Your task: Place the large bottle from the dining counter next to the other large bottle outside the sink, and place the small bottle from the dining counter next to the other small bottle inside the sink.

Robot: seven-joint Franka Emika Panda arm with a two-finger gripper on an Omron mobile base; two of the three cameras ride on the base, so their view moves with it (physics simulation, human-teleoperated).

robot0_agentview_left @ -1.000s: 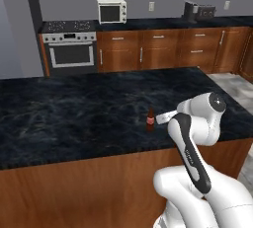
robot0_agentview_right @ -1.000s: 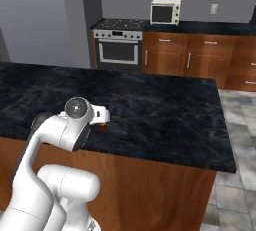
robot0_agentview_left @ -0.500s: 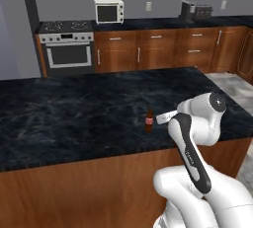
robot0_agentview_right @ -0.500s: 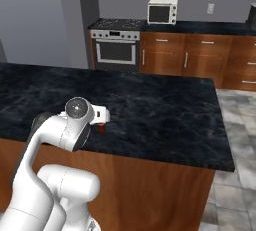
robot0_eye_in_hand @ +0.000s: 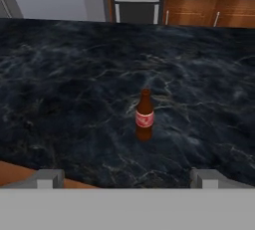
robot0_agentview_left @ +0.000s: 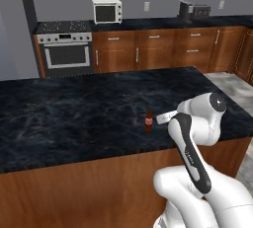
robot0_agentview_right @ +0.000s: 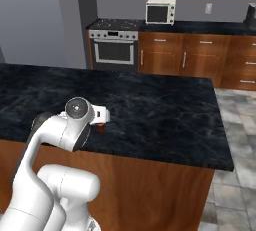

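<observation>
Whole view is shifted slightly against a second ago: base creep, small bottle (robot0_eye_in_hand: 144, 115) unmoved, upright on dining counter (robot0_agentview_left: 74, 118). Gripper (robot0_eye_in_hand: 127, 178) fingers are held wide apart, nothing gripped; approach pending.

The small bottle (robot0_eye_in_hand: 144, 115) stands upright on the black, grey-veined desk (robot0_eye_in_hand: 64, 84), centred ahead of the hand (robot0_eye_in_hand: 125, 178). The hand's 2 fingertips (robot0_eye_in_hand: 49, 178) sit wide apart, clear of the bottle. Beyond the desk stands an oven (robot0_eye_in_hand: 136, 6) beside wood cabinets (robot0_eye_in_hand: 209, 11).

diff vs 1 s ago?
The base views have shifted a little, so the base drove slightly. The small bottle stands upright in the same spot on the dining counter. The end effector stays open, short of the bottle, holding nothing.
</observation>
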